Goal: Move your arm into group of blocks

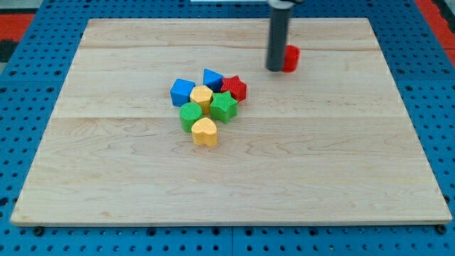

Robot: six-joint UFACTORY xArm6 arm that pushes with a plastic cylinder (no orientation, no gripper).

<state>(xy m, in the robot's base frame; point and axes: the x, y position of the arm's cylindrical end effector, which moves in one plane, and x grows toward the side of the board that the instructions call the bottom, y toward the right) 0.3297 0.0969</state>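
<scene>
Near the middle of the wooden board [320, 163], a little toward the view's left and top, seven blocks sit packed together, and the yellow block [201, 96] at the centre of that cluster serves as the landmark. Touching it on the view's left is a blue cube [182, 92]; just above and to the right of it sits a second blue block [212, 78], whose shape is hard to make out. To the right of the yellow block and slightly up is a red star-like block [234, 87], and directly to its lower right a green block [223, 107] with ridged sides. Below the yellow block lies a second green block [190, 116], and below that, at the cluster's bottom edge, a yellow heart-shaped block [205, 131]. Well apart from the yellow block, toward the view's upper right, my tip [275, 70] rests on the board, clear of the whole group. Touching or just beside the rod on its right is a lone small red block [290, 58], partly hidden by it. The arm carries no jaws, only the straight dark rod.
</scene>
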